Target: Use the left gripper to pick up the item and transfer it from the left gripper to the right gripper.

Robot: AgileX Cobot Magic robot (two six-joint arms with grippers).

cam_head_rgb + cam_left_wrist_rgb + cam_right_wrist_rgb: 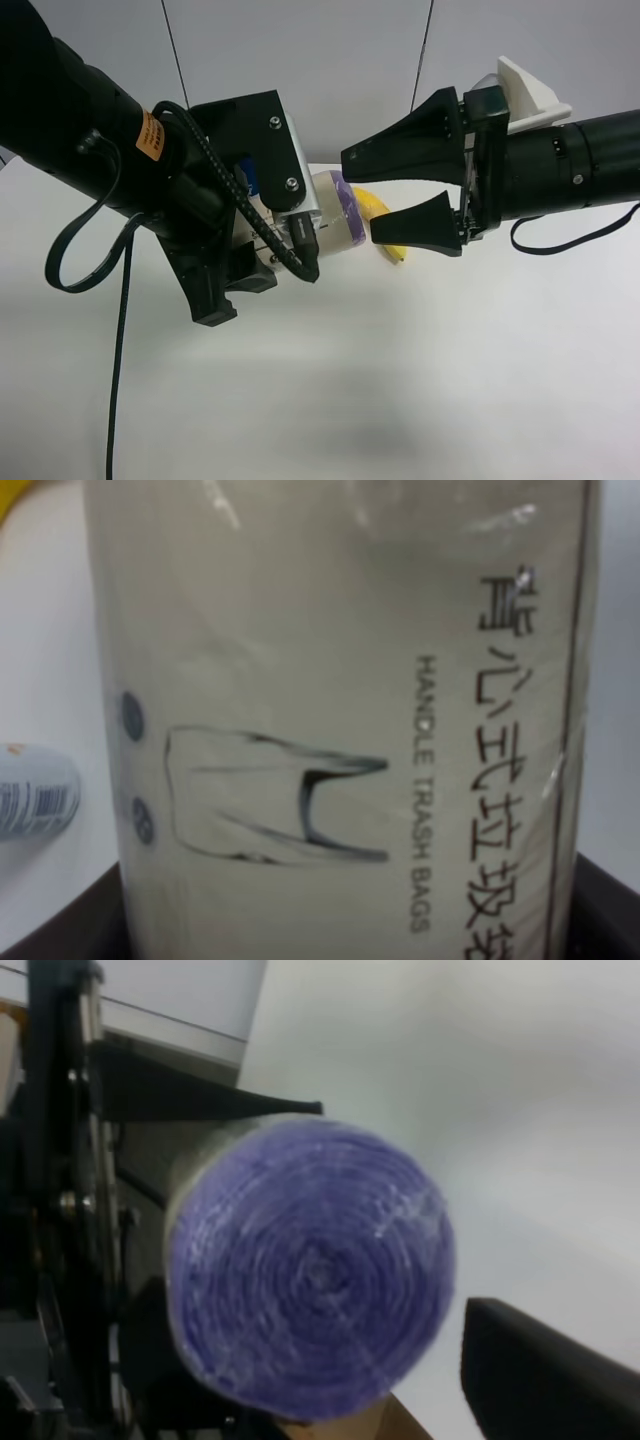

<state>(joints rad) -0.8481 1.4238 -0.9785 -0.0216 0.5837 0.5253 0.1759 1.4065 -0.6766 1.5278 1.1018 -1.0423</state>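
Left claw (290, 215) grips the item (335, 205) above the bench (400, 380); right claw (360, 195) gapes around its purple end (310, 1270), which only the right wrist view shows face-on. Left wrist view alone reads the label (330, 720): "HANDLE TRASH BAGS", beside Chinese characters.

From the high camera I only get the purple end and a strip of label of the trash-bag roll (338, 208); the rest is buried in the left gripper (300, 212). The banana (376, 208) behind is partly covered by the roll and by the lower finger of the right gripper (358, 196). My left wrist view is filled by the label, cut off at both ends, with its smaller marks too soft to read. A bottle (35, 802) is sliced by the frame edge, its barcode unreadable. On the right wrist view the purple end is blurred, and one finger (550, 1380) runs out of the corner.
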